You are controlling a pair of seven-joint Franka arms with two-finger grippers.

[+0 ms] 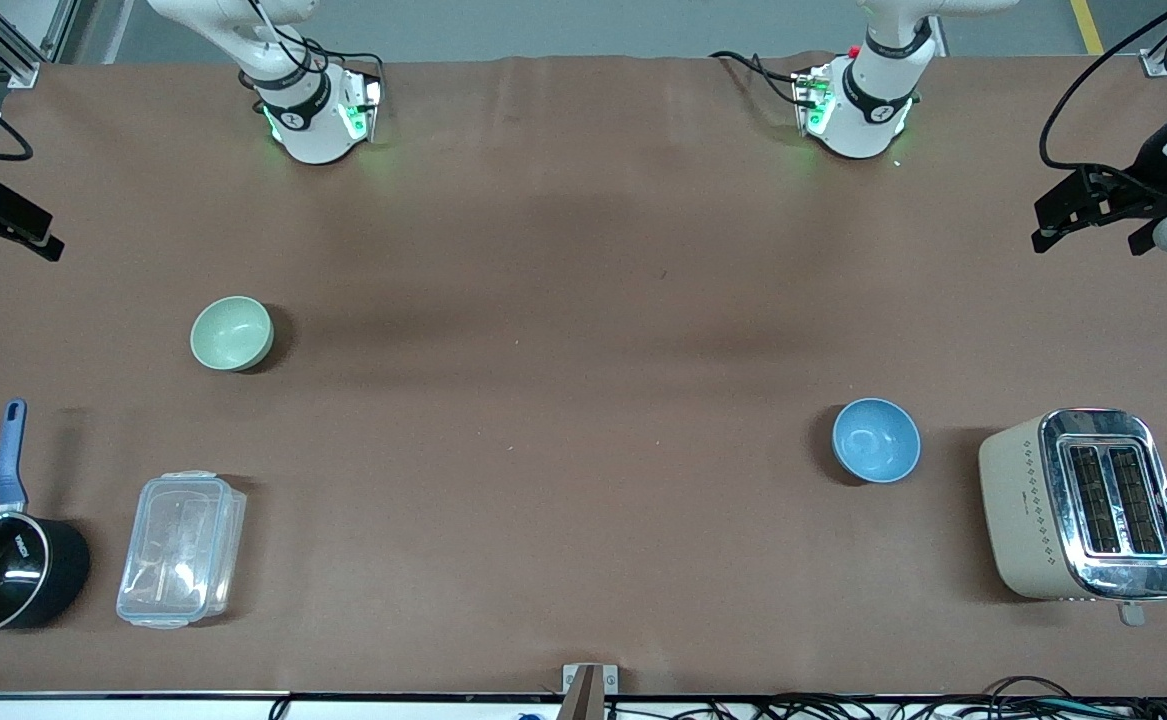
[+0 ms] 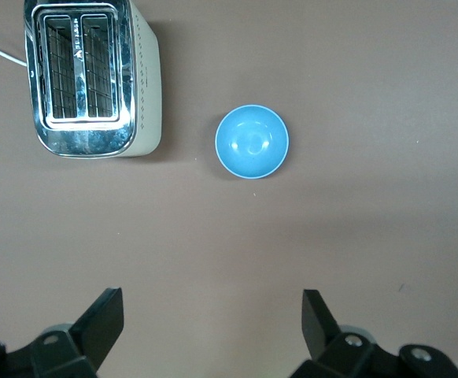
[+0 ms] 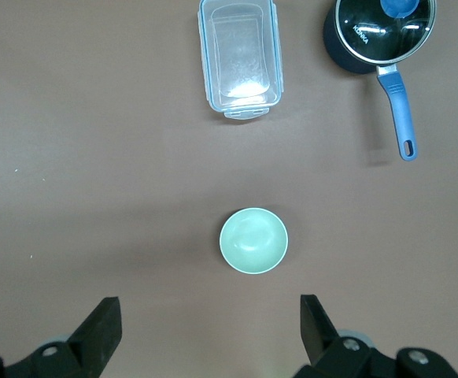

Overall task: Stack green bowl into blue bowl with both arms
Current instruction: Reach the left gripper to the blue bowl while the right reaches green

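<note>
The pale mint-green bowl [image 1: 232, 333] stands upright and empty on the brown table toward the right arm's end; it also shows in the right wrist view [image 3: 253, 240]. The sky-blue bowl [image 1: 876, 440] stands upright and empty toward the left arm's end, beside a toaster; it also shows in the left wrist view [image 2: 252, 142]. My left gripper [image 1: 1089, 240] [image 2: 213, 315] is open and empty, high over the table's left-arm end. My right gripper [image 1: 1, 243] [image 3: 211, 319] is open and empty, high over the table's right-arm end. Neither gripper touches a bowl.
A cream and chrome toaster [image 1: 1083, 505] stands beside the blue bowl at the left arm's end. A clear plastic lidded box [image 1: 181, 550] and a black saucepan with a blue handle [image 1: 5, 570] lie nearer the front camera than the green bowl.
</note>
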